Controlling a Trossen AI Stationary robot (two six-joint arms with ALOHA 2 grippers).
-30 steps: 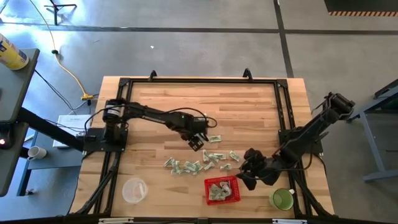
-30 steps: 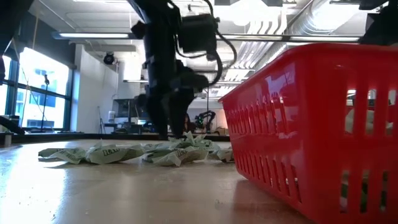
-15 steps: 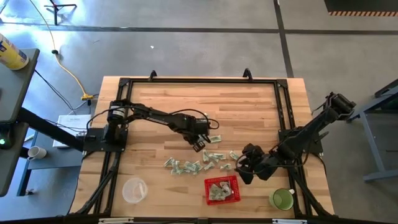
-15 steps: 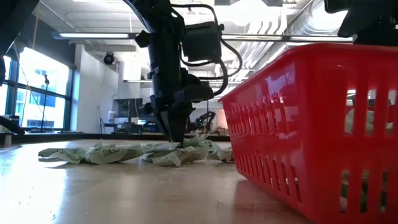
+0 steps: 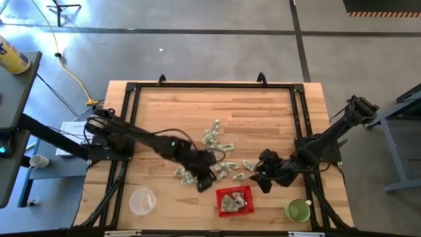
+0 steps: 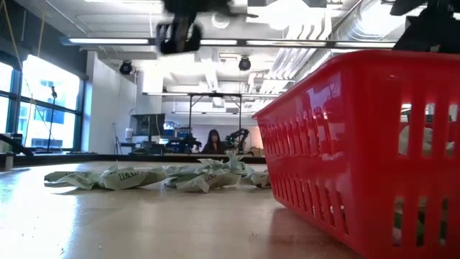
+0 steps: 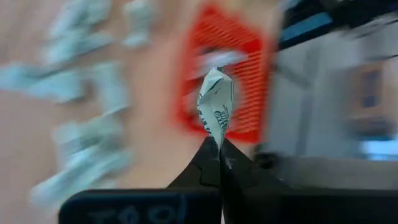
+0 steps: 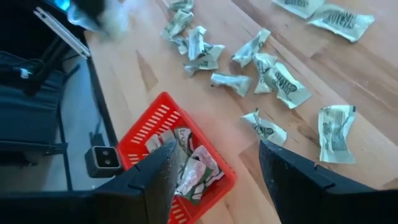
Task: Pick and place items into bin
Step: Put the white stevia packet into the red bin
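- The left gripper [image 5: 205, 182] has swung from the middle of the table, above the scattered items, to a spot just left of the bin [image 5: 234, 201]; in the low view it has lifted out from behind the pile and is now showing only at the top edge.
- It is clenching one wrapped item [image 7: 215, 106] between its fingertips, as the left wrist view shows, with the red bin blurred behind it; so a pick has succeeded and the carry to the bin is under way.
- The bin is sitting at the near edge, already holding several items [image 8: 193, 168].
- Most remaining items [image 5: 220, 168] are lying in a loose band just beyond the bin, with a few [image 5: 212, 134] farther off toward the table's centre.
- The right gripper [image 5: 265, 184] is hovering just right of the bin, fingers [image 8: 155, 180] spread and empty; it has shifted only slightly.
- Judging from this, the next step is moving over the bin's rim and dropping the item; many pieces are still left.
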